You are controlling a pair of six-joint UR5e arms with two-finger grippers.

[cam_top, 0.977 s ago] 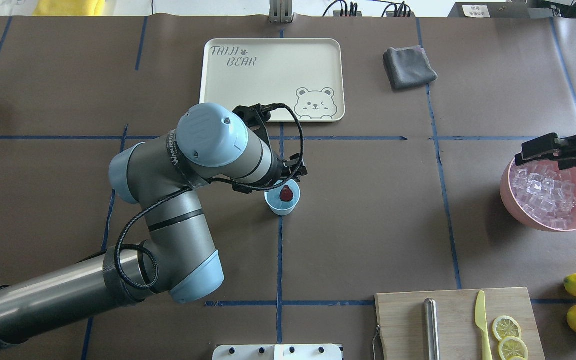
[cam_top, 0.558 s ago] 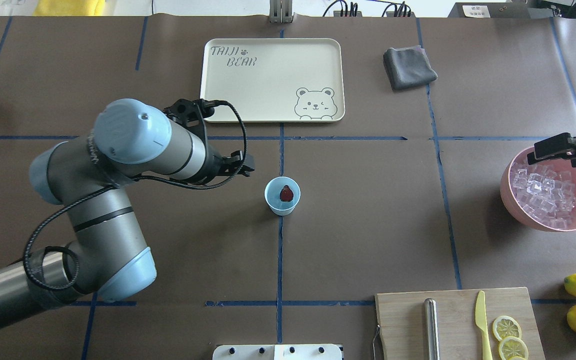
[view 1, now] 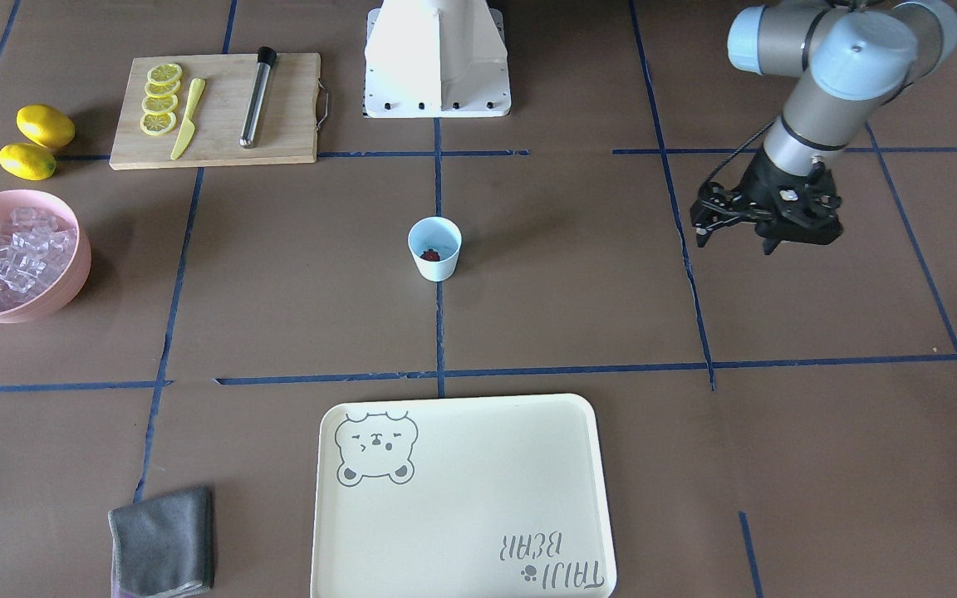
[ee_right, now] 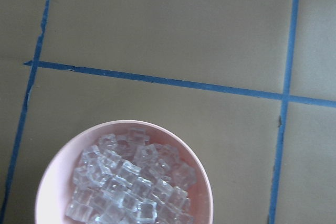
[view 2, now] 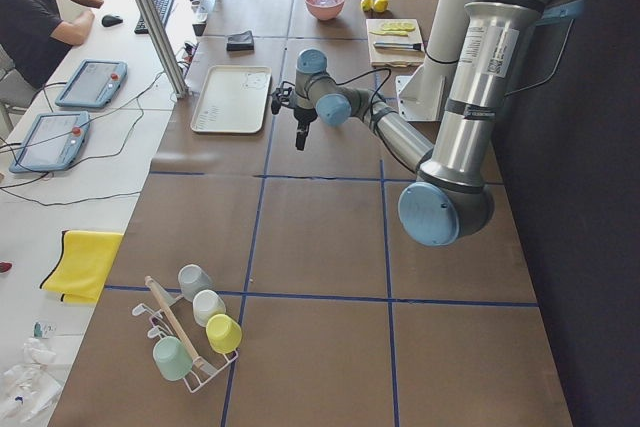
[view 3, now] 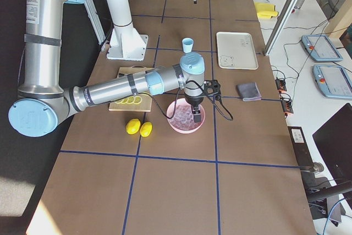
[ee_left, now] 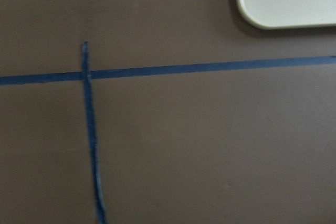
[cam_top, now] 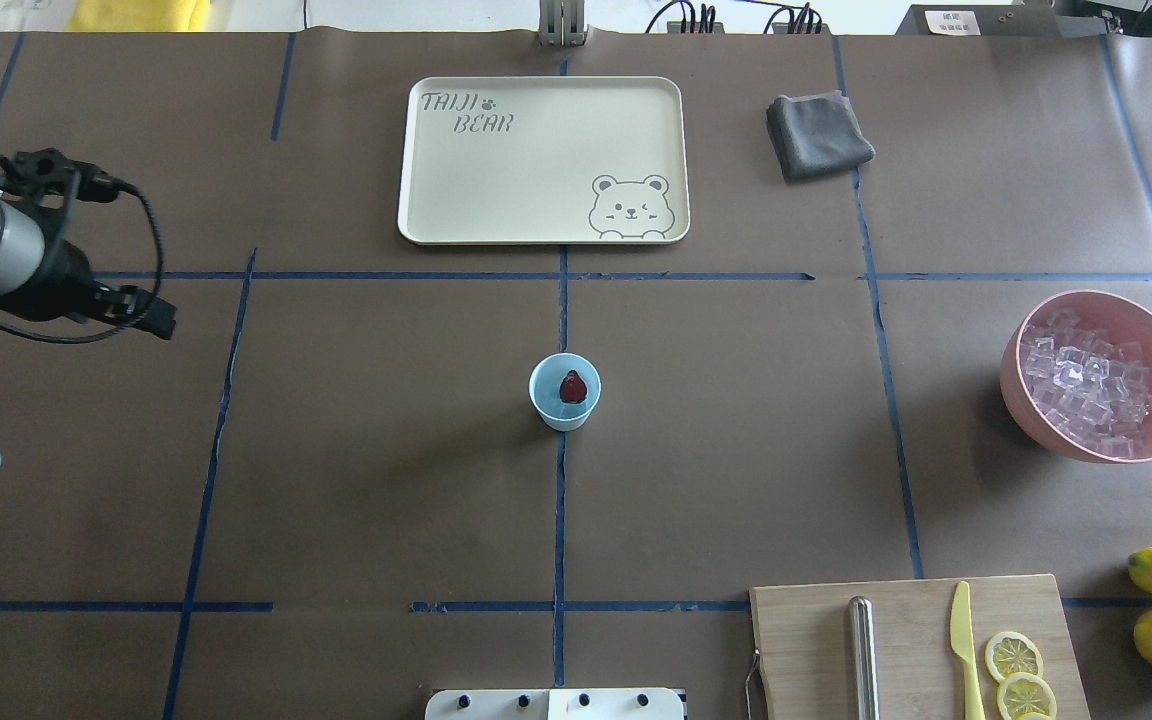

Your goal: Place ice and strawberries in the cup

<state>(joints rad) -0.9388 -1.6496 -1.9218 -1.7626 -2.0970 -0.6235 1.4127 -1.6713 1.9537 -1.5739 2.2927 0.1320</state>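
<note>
While the light blue cup (cam_top: pixel 550 405) stands upright at the table's middle, on a blue tape line, one dark red strawberry (cam_top: pixel 573 387) lies inside it. All the ice (cam_top: pixel 1086 385) sits heaped in the pink bowl (cam_top: pixel 1014 390), well apart from the cup on the robot's right side. A cream tray (cam_top: pixel 536 150) printed with a bear lies flat beyond the cup.

The left gripper (view 1: pixel 768 241) points down over bare table far out on the robot's left, well apart from the cup. Its fingers are spread wide open. The right gripper (view 3: pixel 196 115) hangs over the pink bowl and shows only in the right side view, so whether it is open or closed cannot be told.

A second ago the left arm reached over the cup. It has since swung away to the table's edge. The right gripper, then visible at the bowl's far rim in the overhead view, has left that view. Cup, strawberry and ice lie as before.
</note>
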